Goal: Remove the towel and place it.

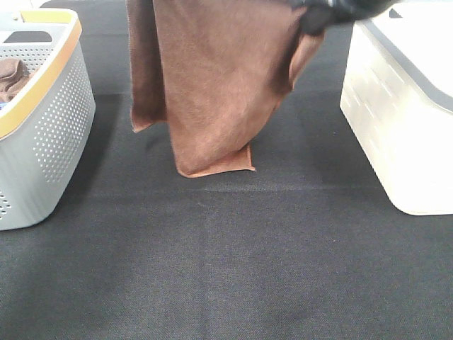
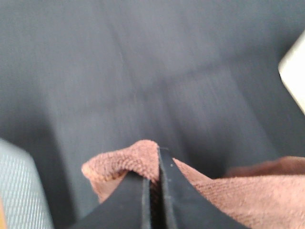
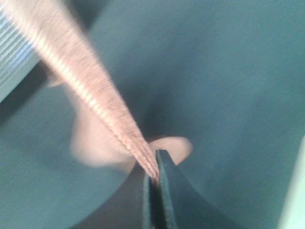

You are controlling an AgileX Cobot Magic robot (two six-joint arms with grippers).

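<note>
The reddish-brown towel (image 1: 212, 78) hangs in the air between both arms in the exterior high view. Its lowest corner (image 1: 219, 166) touches the black table. My left gripper (image 2: 155, 191) is shut on one upper corner of the towel (image 2: 124, 162); it is out of the exterior high frame. My right gripper (image 3: 153, 188) is shut on the other upper edge of the towel (image 3: 86, 81), which stretches taut away from it. The right gripper shows dark at the top (image 1: 318, 18) of the exterior high view.
A grey perforated basket (image 1: 49, 120) with a yellow rim stands at the left and holds a small bunched brown cloth (image 1: 10, 78). A white bin (image 1: 403, 120) stands at the right. A black cloth (image 1: 226, 269) covers the table.
</note>
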